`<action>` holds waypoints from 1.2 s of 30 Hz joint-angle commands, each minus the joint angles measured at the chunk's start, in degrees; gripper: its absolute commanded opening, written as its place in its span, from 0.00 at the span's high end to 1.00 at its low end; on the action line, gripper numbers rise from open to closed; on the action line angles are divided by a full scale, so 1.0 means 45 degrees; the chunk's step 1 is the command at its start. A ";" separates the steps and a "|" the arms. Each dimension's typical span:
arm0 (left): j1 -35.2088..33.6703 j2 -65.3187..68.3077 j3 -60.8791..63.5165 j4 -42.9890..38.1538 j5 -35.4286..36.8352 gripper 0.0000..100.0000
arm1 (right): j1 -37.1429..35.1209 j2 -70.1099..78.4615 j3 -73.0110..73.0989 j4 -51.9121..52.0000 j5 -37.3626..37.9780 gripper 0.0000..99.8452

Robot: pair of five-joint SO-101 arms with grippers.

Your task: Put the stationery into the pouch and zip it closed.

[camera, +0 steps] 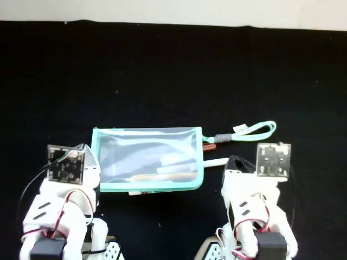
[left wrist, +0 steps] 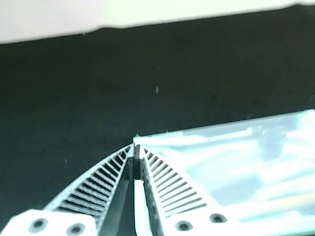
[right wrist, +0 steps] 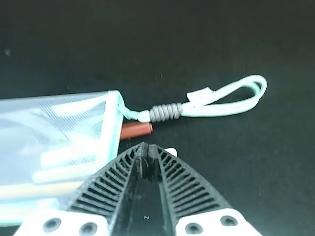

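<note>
Black cloth covers the table; the pouch lies mid-table between both arms, its long axis running left-right. Its pull cord points toward the right arm's side. The stationery lies under the pouch, and a red-brown end pokes out by the cord. The left gripper is closed at the pouch's far-left corner; can't tell if it's pinching it. The right gripper is closed and empty, near that red end. Likely step: the start, reaching for the still empty pouch. Next calls for getting the pouch off the stationery and taking the cord.

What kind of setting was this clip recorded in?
Probably a robot test bench: a black-covered table, a plain pale wall behind it, and two small arms flanking a clear pouch.
</note>
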 commanded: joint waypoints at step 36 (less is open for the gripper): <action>0.1416 1.5580 -0.9426 -0.1641 0.0020 0.79 | 0.1455 1.8002 -1.1341 0.0166 0.0606 0.97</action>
